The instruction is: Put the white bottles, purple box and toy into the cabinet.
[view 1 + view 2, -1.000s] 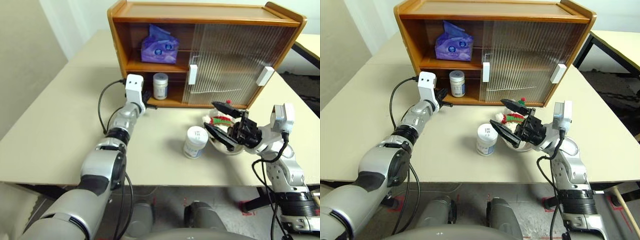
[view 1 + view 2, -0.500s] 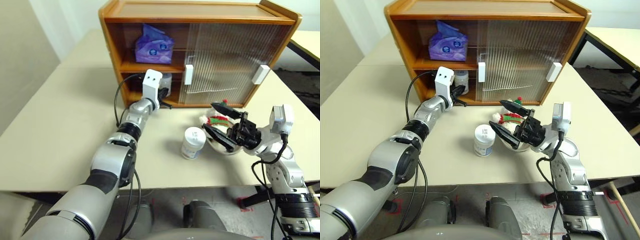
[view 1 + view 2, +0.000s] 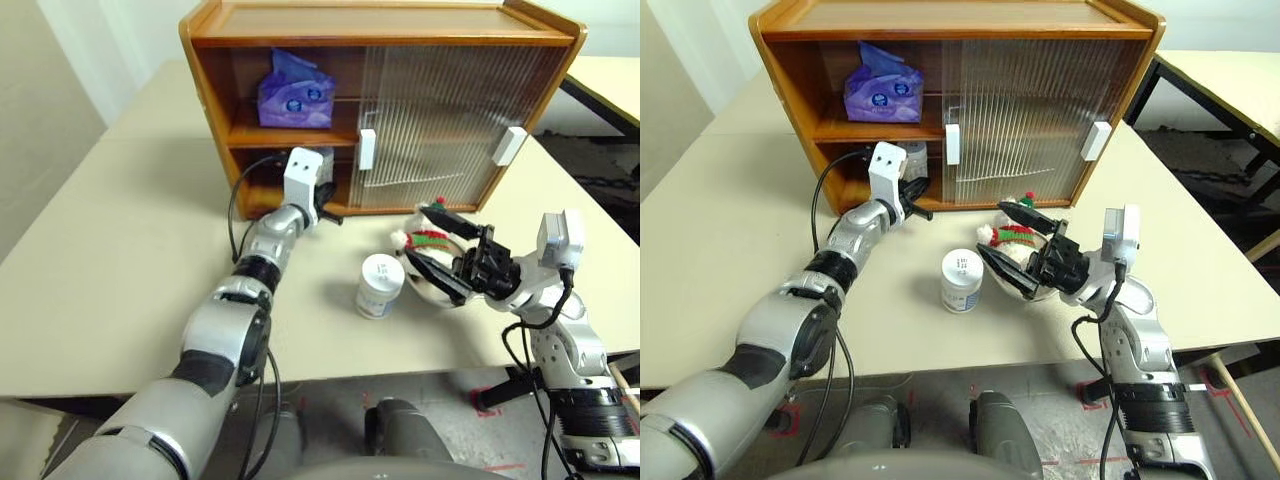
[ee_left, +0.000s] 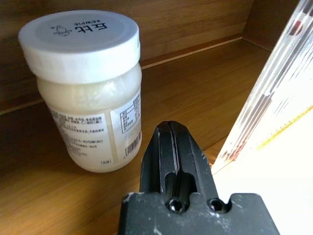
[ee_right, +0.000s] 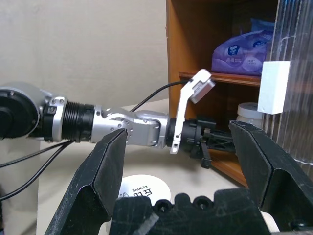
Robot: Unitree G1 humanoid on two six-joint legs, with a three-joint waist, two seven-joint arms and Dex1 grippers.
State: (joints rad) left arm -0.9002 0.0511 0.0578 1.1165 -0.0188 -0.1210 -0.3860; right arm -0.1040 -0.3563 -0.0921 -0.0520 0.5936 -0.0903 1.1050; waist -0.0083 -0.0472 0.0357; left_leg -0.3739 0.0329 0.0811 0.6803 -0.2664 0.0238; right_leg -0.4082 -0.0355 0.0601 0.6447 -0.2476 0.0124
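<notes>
The left gripper [image 4: 172, 142] has its two black fingers pressed flat together with nothing between them. It sits at the mouth of the cabinet [image 3: 380, 25], at the lower shelf, just beside the white jar [image 4: 85, 83] that stands upright there. The tips look clear of the jar, though they are close. On the shelf above lies the purple tissue pack [image 3: 293, 92], well inside the open half of the cabinet.

The right gripper [image 3: 438, 247] is spread wide and empty, raised over the table in front of the cabinet's ribbed sliding door [image 3: 440, 120]. Just beyond its fingers sits the plush bear [image 3: 428, 240] in a steel bowl [image 3: 440, 292], and the second white jar [image 3: 379, 285] stands upright on the table [image 3: 120, 240] beside the bowl, on the side toward the cabinet's open half.

That jar looks like stiff, smooth plastic, pale inside, so probably full and with some weight. I'd guess the sides are slippery under hard fingers; the best hold would be across the body just under the wide lid, where the lid's rim would stop it sliding down. The bear is soft and light and will squash, so a pinch round its middle should do, but the bowl's rim crowds the approach.
</notes>
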